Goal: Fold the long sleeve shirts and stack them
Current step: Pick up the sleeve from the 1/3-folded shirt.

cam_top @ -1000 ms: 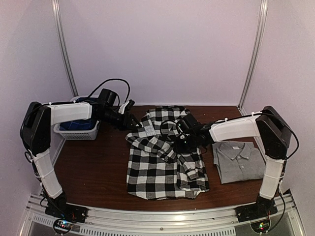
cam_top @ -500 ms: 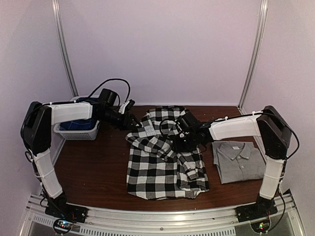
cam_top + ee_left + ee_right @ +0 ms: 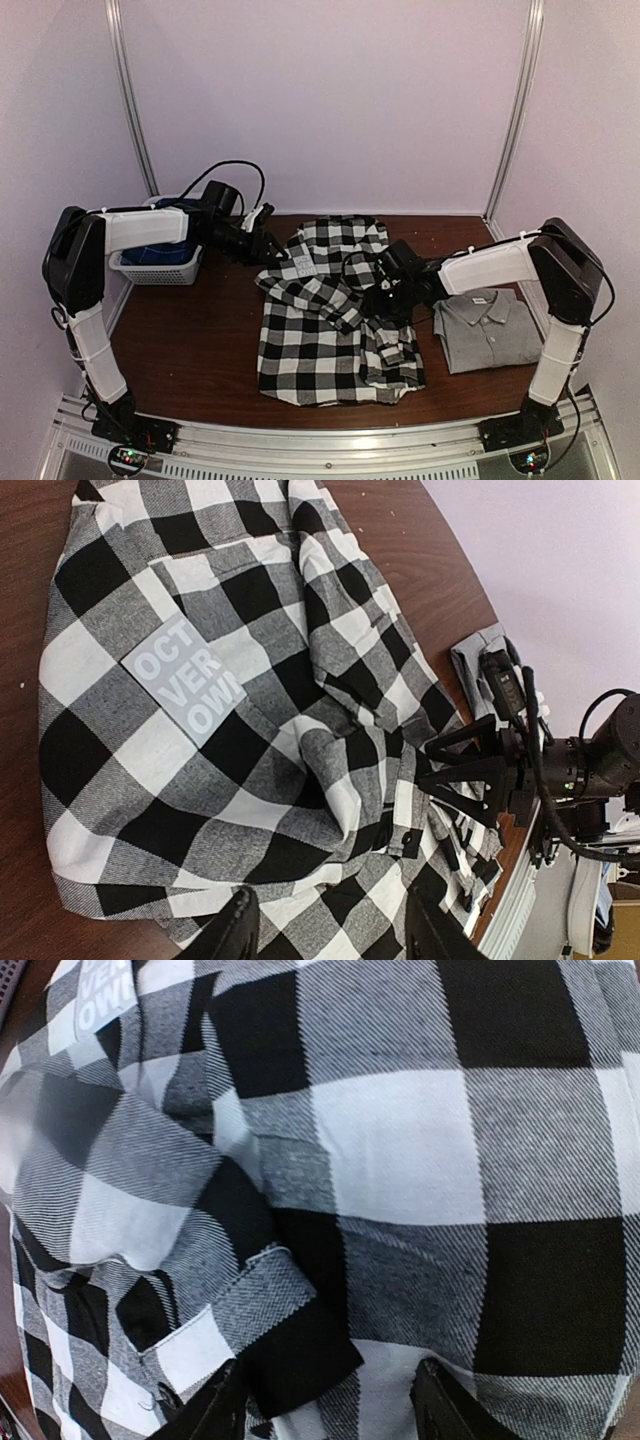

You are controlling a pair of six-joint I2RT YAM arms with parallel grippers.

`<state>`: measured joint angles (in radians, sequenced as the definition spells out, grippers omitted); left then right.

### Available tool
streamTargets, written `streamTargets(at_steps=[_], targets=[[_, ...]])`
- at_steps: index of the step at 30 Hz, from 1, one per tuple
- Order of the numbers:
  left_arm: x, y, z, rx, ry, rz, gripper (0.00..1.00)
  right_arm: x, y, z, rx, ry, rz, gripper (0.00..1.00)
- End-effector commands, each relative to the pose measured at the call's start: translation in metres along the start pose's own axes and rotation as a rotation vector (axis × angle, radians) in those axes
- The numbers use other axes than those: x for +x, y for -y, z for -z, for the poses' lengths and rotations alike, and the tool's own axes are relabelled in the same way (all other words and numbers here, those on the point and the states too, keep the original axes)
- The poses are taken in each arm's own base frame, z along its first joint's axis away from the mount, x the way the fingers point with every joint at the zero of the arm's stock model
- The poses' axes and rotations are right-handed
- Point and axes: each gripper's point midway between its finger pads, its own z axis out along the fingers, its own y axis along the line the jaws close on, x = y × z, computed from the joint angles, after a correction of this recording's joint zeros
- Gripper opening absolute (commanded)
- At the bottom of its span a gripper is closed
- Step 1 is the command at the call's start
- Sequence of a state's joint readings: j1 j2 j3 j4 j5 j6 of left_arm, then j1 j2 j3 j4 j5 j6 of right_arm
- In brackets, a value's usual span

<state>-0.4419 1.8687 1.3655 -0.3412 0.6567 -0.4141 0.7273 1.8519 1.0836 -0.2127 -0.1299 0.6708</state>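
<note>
- My left hand [image 3: 268, 247] hovers at the far-left edge of the flannel shirt [image 3: 330, 335]. Its fingers [image 3: 245, 925] are spread apart, with nothing between them and only checked cloth lying below.
- My right hand [image 3: 388, 296] sits low over the middle-right of the same shirt, by a bunched sleeve [image 3: 385, 335]. Its fingers also stand apart, and I see no fold pinched between them.
- The flannel shirt lies rumpled in the centre of the tabletop [image 3: 190, 340], with the sleeve heaped across its front. Its lettered patch [image 3: 188, 680], grey with white block letters, faces up near my left hand.
- The grey shirt [image 3: 490, 335] lies folded at the right of the tabletop with its collar toward the far side. It is just beside the flannel and not stacked with it.
- A white basket [image 3: 155, 268] holding something blue stands at the far-left corner, under my left arm.
</note>
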Motion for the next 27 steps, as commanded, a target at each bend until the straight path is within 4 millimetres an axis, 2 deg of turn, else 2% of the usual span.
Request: streamTargets(at_steps=[1, 10, 27], targets=[[-0.006, -0.001, 0.003, -0.004, 0.021, -0.015, 0.5, -0.011, -0.004, 0.013, -0.04, 0.047, -0.041, 0.59], [-0.007, 0.001, 0.005, -0.002, 0.026, -0.021, 0.5, -0.027, -0.027, 0.029, -0.08, 0.084, -0.018, 0.59], [-0.006, 0.002, 0.007, -0.004, 0.028, -0.029, 0.5, -0.015, -0.02, 0.001, -0.031, 0.013, -0.049, 0.58]])
